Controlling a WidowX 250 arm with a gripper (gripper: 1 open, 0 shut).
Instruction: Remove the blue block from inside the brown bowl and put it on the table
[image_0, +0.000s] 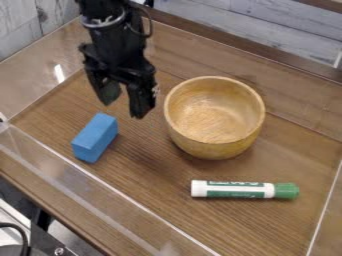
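Observation:
The blue block (95, 136) lies flat on the table (160, 185), left of the brown bowl (214, 117) and apart from it. The bowl's pale inside holds nothing. My gripper (120, 97) hangs above and a little behind the block, pointing down, its two dark fingers spread open with nothing between them. It stands just left of the bowl's rim and touches neither bowl nor block.
A white-and-green marker (243, 189) lies on the table in front of the bowl. Low clear acrylic walls (54, 175) edge the tabletop on the left and front.

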